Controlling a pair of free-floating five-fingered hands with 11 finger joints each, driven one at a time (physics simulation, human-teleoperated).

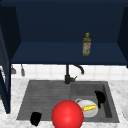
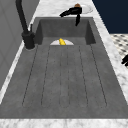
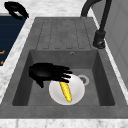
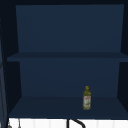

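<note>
Black against the grey sink front, the left hand (image 1: 35, 118) hangs by the near rim, half open, holding nothing I can see. A red ball (image 1: 67, 115) sits in the foreground beside it. Right of that, a white plate (image 3: 75, 93) lies in the basin with a corn cob (image 3: 65, 91) on it. The right hand (image 3: 47, 72) hovers just above the plate, fingers straight and spread.

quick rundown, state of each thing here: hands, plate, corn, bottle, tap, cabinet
right hand: open, fingers straight above the plate's edge
left hand: in the air by the sink's front left rim
plate: flat in the basin
corn: lying on the plate
bottle: upright on the shelf
tap: no water running
cabinet: open
</note>
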